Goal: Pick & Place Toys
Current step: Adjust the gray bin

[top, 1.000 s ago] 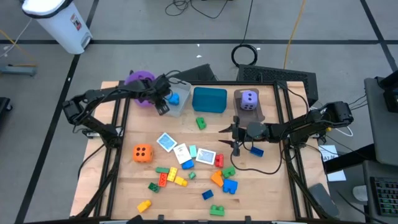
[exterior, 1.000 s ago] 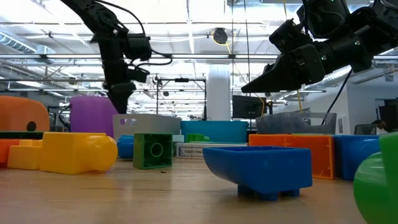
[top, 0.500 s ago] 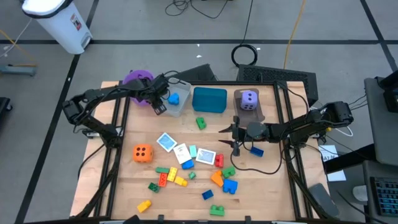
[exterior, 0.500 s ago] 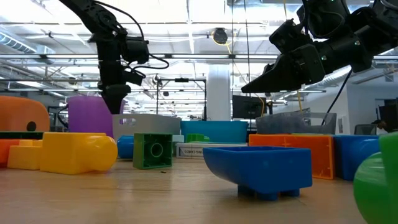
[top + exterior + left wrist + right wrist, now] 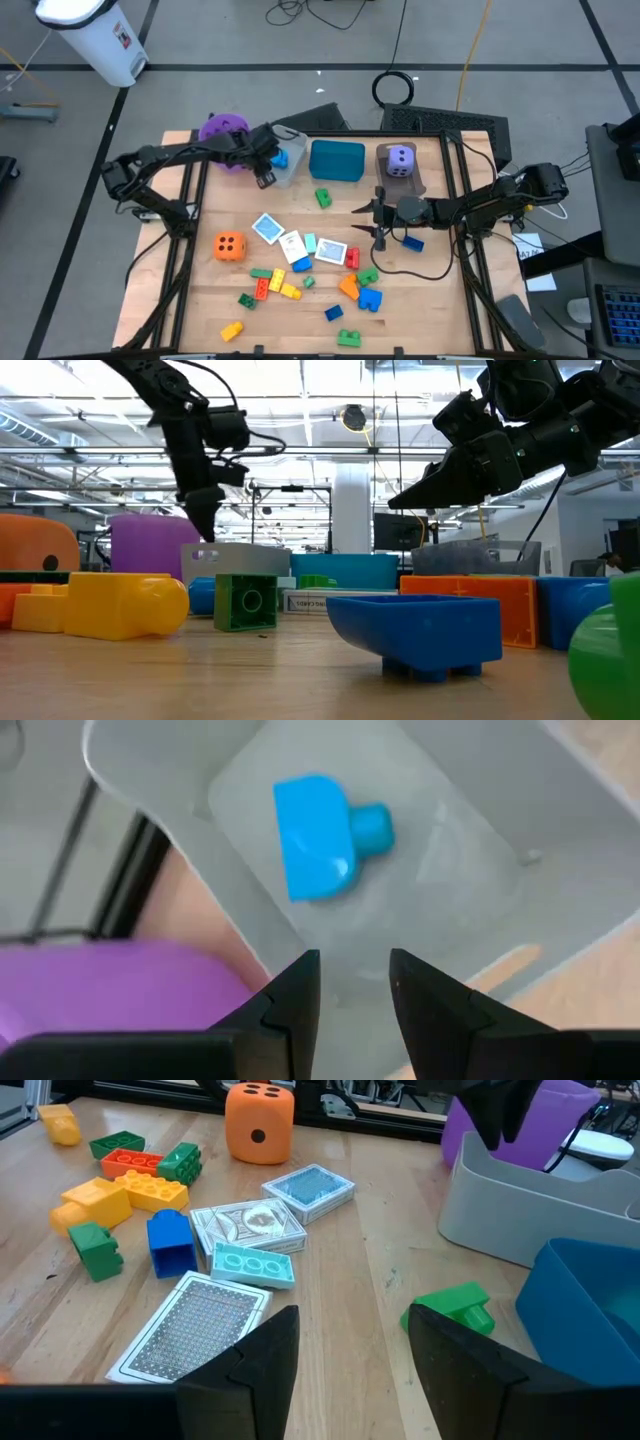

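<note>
Bricks, cards & orange die lie loose near table's front/middle. Right gripper mid-table, jaws apart, empty. Left gripper over grey bin by back edge, jaws narrowly parted, empty; blue brick in bin.

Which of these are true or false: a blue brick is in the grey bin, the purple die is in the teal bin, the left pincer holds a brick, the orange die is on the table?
1. A blue brick lies in the grey bin. True.
2. The purple die sits in the teal bin. False: it is in the brown bin.
3. The left pincer holds a brick. False: it is empty, above the grey bin.
4. The orange die sits on the table. True.
</note>
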Robot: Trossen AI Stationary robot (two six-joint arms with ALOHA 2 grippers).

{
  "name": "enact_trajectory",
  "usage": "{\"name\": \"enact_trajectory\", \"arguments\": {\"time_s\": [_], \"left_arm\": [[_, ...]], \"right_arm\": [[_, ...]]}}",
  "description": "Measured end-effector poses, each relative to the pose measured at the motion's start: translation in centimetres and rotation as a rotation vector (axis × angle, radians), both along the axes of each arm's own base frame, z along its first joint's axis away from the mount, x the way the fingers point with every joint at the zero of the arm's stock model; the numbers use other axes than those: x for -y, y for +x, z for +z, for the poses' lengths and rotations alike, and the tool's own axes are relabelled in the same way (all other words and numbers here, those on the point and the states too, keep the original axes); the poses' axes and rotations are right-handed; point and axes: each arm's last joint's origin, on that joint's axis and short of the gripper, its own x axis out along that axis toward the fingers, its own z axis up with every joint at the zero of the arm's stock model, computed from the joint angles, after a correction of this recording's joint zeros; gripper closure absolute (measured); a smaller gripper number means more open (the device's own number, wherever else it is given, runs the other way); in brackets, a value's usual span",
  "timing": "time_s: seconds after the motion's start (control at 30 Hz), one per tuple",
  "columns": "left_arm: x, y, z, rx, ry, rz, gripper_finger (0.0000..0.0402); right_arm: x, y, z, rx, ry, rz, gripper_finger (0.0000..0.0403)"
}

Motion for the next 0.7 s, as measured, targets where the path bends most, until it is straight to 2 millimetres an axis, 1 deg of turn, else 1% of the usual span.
{"name": "enact_trajectory", "arguments": {"time_s": [0.2, 0.33, 0.5, 0.6, 0.7], "left_arm": [[0.8, 1.2, 0.3, 0.033, 0.069, -0.073, 0.0273], [0.8, 1.7, -0.1, 0.036, 0.078, -0.087, 0.0273], [0.4, 2.6, -1.6, 0.011, 0.06, -0.096, 0.0273], [0.2, 3.4, -2.6, 0.018, 0.019, -0.116, 0.0273], [-0.1, 4.2, -3.1, 0.036, -0.024, -0.131, 0.0273]], "right_arm": [[0.0, 0.0, 0.0, 0.0, -0.001, 0.0, 0.0222], [0.0, 0.0, 0.0, 0.0, -0.002, 0.001, 0.0222], [0.0, 0.0, 0.0, 0.0, -0.001, 0.001, 0.0222], [0.0, 0.0, 0.0, 0.0, -0.001, 0.0, 0.0222], [0.0, 0.0, 0.0, 0.0, -0.001, 0.0, 0.0222]]}}
